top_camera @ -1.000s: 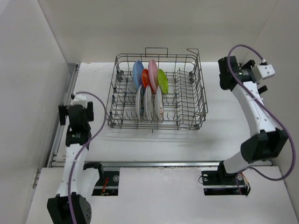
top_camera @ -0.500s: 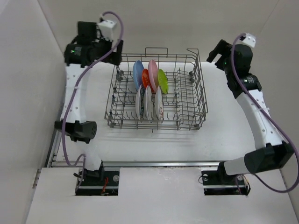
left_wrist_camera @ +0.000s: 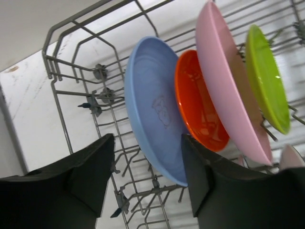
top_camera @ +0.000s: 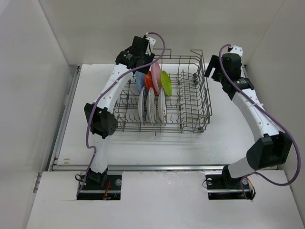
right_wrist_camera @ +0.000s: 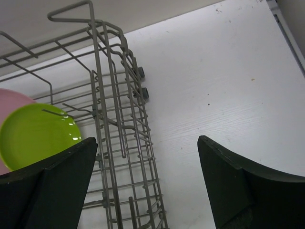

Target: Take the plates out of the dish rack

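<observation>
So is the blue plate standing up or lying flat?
Standing on edge. The blue plate rests upright in the dish rack, next to the orange-red plate.

plate count fwiw: dish rack (top_camera: 183,95) x1 | blue plate (left_wrist_camera: 152,109) x1 | orange-red plate (left_wrist_camera: 200,114) x1 | pink plate (left_wrist_camera: 224,81) x1 | lime-green plate (left_wrist_camera: 267,76) x1 | big white plates (top_camera: 151,106) x3 | robot arms (top_camera: 112,90) x2
</observation>
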